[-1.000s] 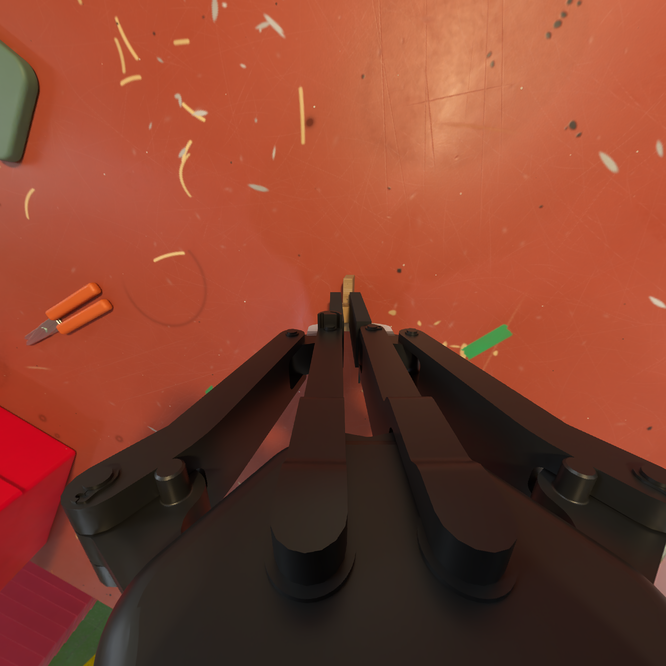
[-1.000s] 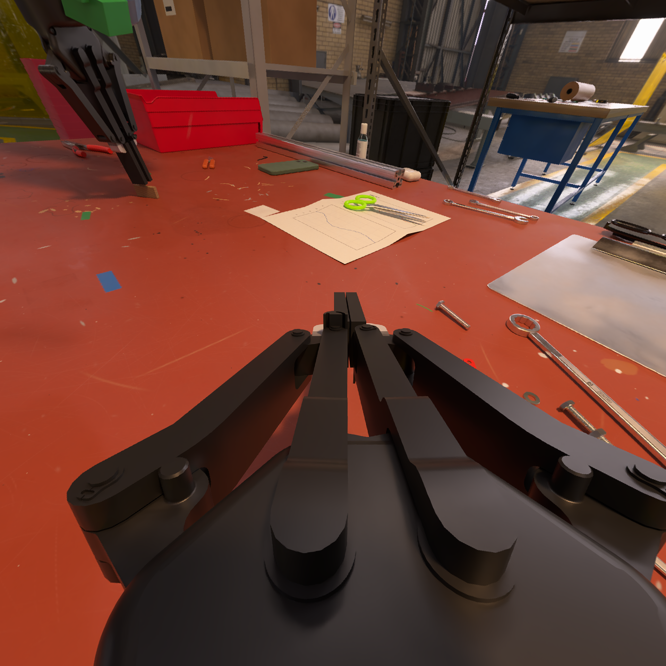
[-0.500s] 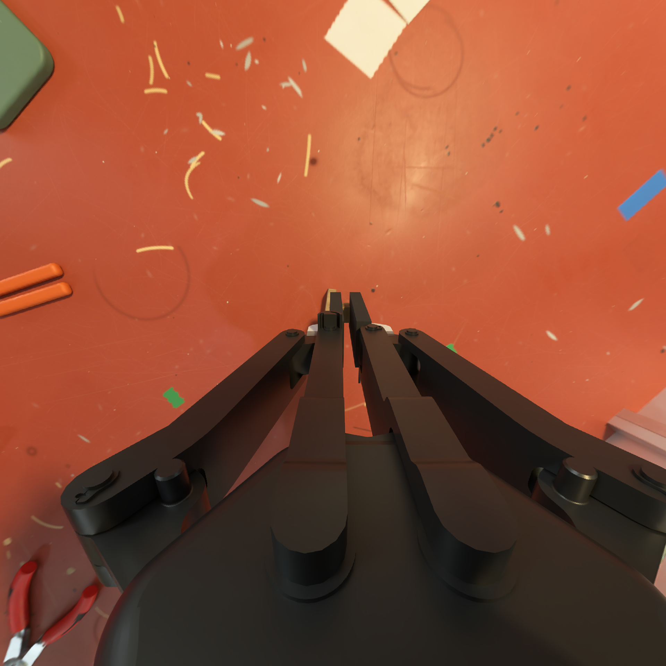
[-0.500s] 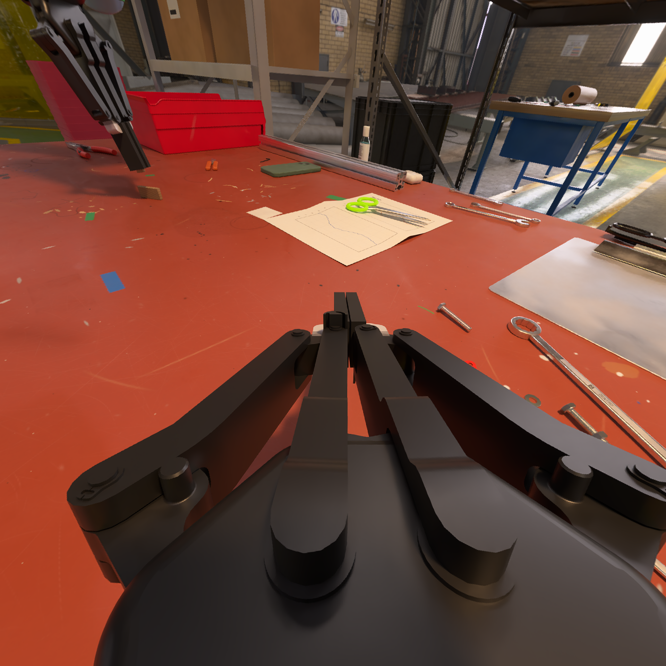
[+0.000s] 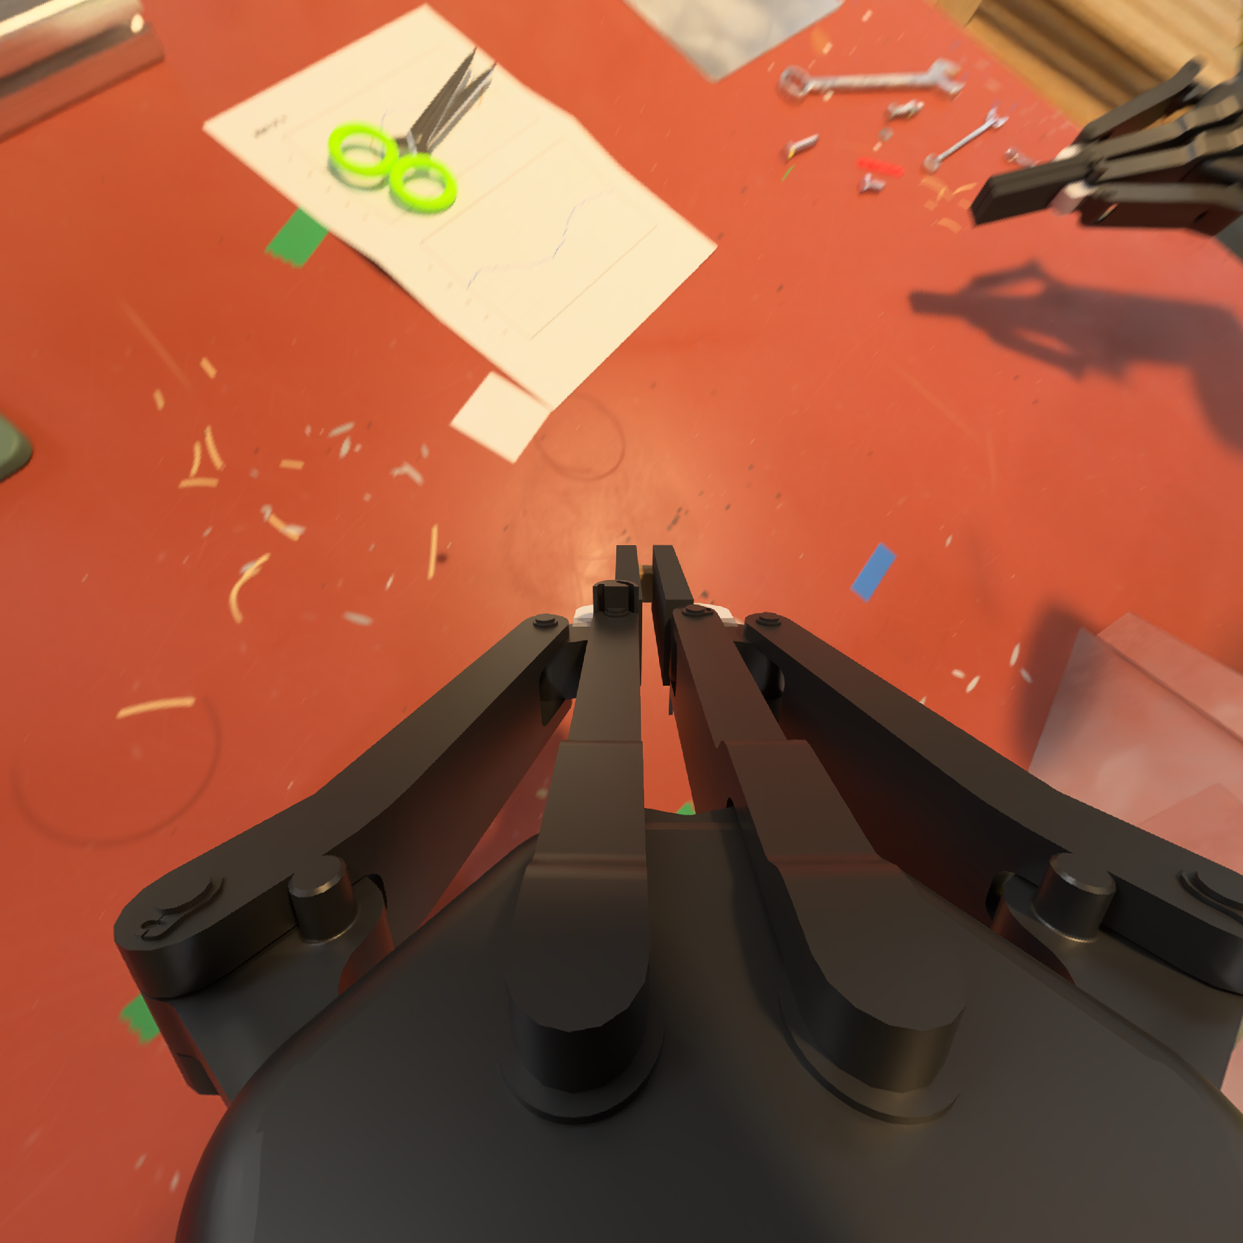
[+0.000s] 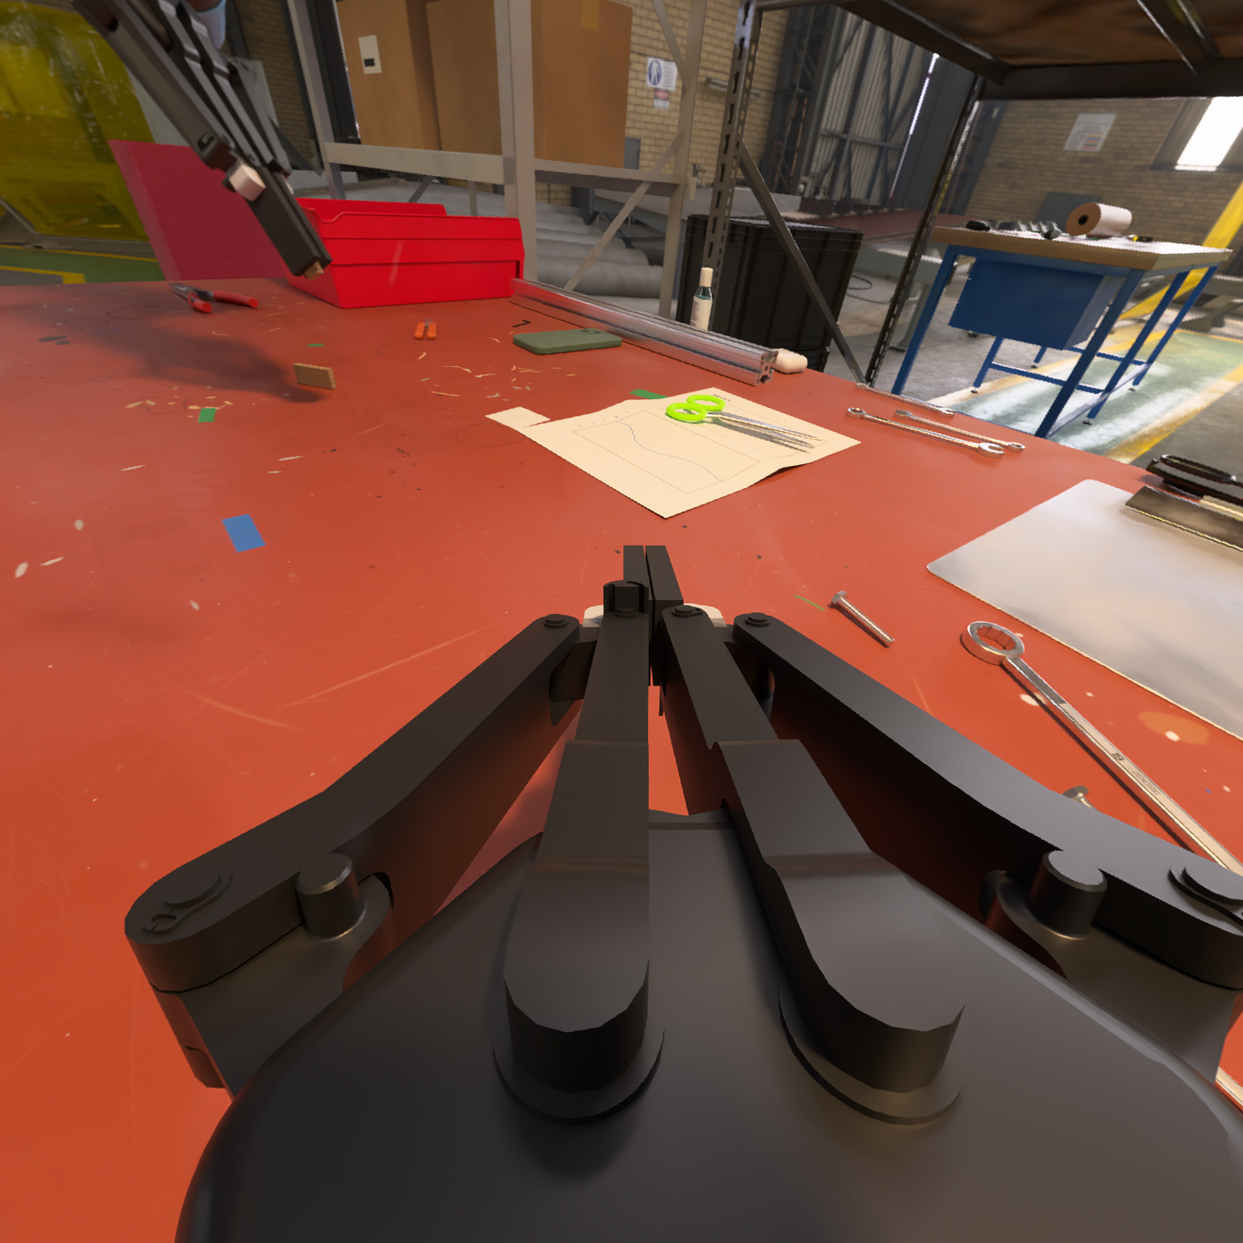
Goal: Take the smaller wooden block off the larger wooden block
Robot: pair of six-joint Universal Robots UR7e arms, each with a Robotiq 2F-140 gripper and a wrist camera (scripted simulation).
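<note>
The larger wooden block (image 6: 314, 375) lies alone on the red table at the far left, with nothing on top of it. My left gripper (image 6: 308, 259) hangs in the air above and just behind it, shut on the smaller wooden block (image 6: 313, 271), which peeks out at the fingertips. In the left wrist view that gripper (image 5: 644, 558) holds a sliver of tan wood (image 5: 646, 574) between its nearly closed fingers, high over the table. The larger block is out of that view. My right gripper (image 6: 646, 558) is shut and empty, low over the table's middle; it also shows in the left wrist view (image 5: 985, 208).
A paper sheet (image 6: 679, 457) with green-handled scissors (image 6: 699, 408) lies mid-table. Red bins (image 6: 410, 252), red pliers (image 6: 212, 298), a green case (image 6: 565, 341) and an aluminium rail (image 6: 646, 329) line the back. Wrenches (image 6: 935, 430), bolts (image 6: 864, 619) and a metal plate (image 6: 1103, 592) lie right.
My left gripper has lifted well clear of the larger block, carrying the smaller block up, and its view has swung toward the paper and scissors. The right gripper has moved only slightly.
</note>
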